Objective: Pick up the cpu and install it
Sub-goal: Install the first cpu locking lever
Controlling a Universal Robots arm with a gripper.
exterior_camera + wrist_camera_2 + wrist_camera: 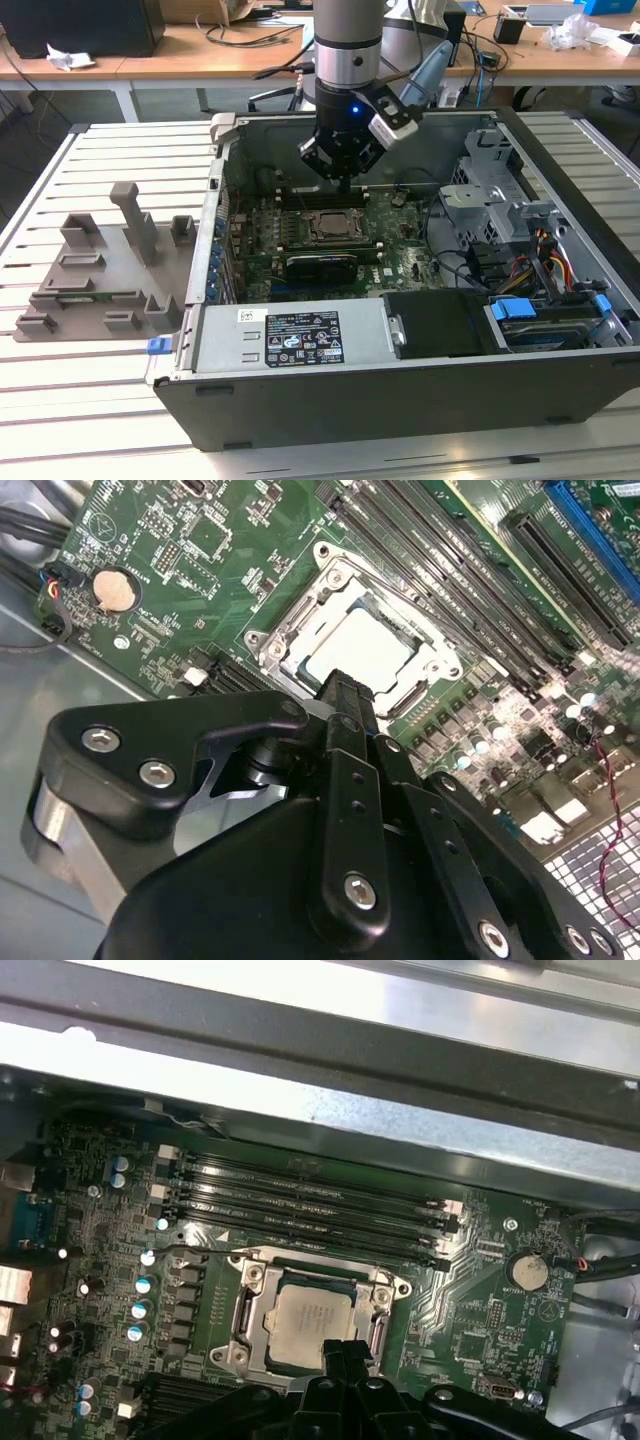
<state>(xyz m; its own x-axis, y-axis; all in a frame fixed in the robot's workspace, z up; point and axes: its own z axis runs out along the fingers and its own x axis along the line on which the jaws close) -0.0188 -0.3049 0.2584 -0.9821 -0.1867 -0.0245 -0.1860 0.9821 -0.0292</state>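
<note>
The gripper [343, 180] hangs just above the motherboard [400, 262] inside the open computer case [560, 330], its jaws clenched together with nothing between them. Directly below sits the cpu [313, 1321], lying flat in its socket [245, 1325] with the metal frame around it; in the second wrist view the cpu [365, 652] shows just past the fingertips. Memory slots [310, 1205] run along the socket's far side. A coin battery [526, 1270] lies near the board's edge. A printed label [302, 339] covers the power supply [230, 345] at the case's front wall. A grey moulded tray [100, 275] rests on the slatted worktop [90, 400] beside the case.
</note>
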